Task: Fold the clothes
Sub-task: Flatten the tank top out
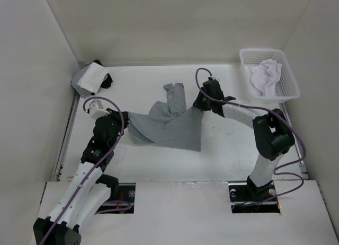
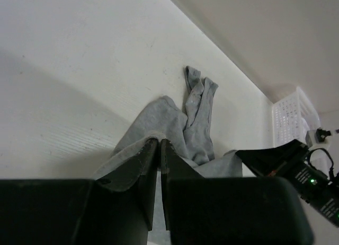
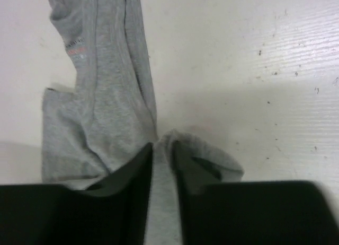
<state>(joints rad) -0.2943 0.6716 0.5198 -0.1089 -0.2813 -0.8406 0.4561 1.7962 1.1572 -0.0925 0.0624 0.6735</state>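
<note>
The clothes in play are a grey T-shirt [image 1: 169,125] in the middle of the table, stretched between my two grippers, with one bunched part [image 1: 175,94] trailing toward the back. My left gripper [image 1: 126,117] is at its left edge. In the left wrist view the left gripper [image 2: 159,141] is shut, with the grey shirt [image 2: 198,117] pinched at its tips. My right gripper [image 1: 200,104] holds the right corner. In the right wrist view the right gripper [image 3: 162,147] has a fold of the shirt [image 3: 106,112] filling its narrow gap and draped over one finger.
A white basket [image 1: 288,88] holding white clothes [image 1: 266,78] stands at the back right and also shows as the white basket [image 2: 288,117] in the left wrist view. A small pile of grey, white and black clothes [image 1: 91,78] lies at the back left. Walls enclose the table.
</note>
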